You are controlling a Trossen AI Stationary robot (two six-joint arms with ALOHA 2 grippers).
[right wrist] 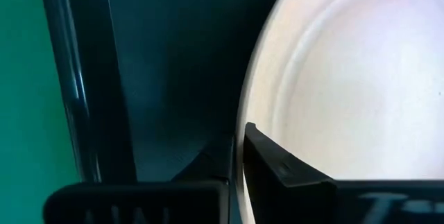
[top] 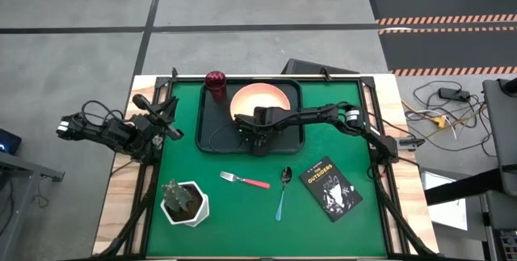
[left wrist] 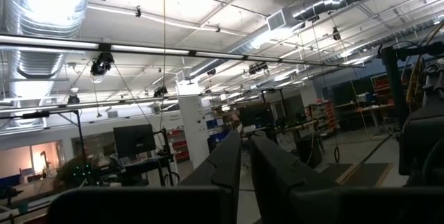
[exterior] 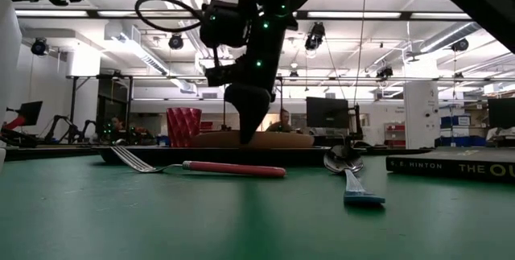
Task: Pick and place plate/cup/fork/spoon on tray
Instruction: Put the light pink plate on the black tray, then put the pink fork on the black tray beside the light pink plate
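Note:
The peach-orange plate (top: 262, 98) lies in the black tray (top: 208, 136) at the table's far middle. The dark red cup (top: 215, 83) stands upright in the tray's far left corner. My right gripper (top: 254, 128) points down at the plate's near rim and is shut; it also shows in the low view (exterior: 245, 135). The pink-handled fork (top: 244, 180) and the blue-handled spoon (top: 283, 190) lie flat on the green table in front of the tray. My left gripper (left wrist: 243, 154) is shut and empty at the table's left edge. My right gripper is at the plate's near-left rim (right wrist: 243, 113), with nothing between its two fingers. The fingers come from above, pointing down. The plate (exterior: 265, 140) looks level and low in the tray.
A black book with white lettering (top: 330, 188) lies at the near right. A white pot with a green plant (top: 186, 203) stands at the near left. The tray's raised rim (right wrist: 76, 85) runs close beside my right gripper.

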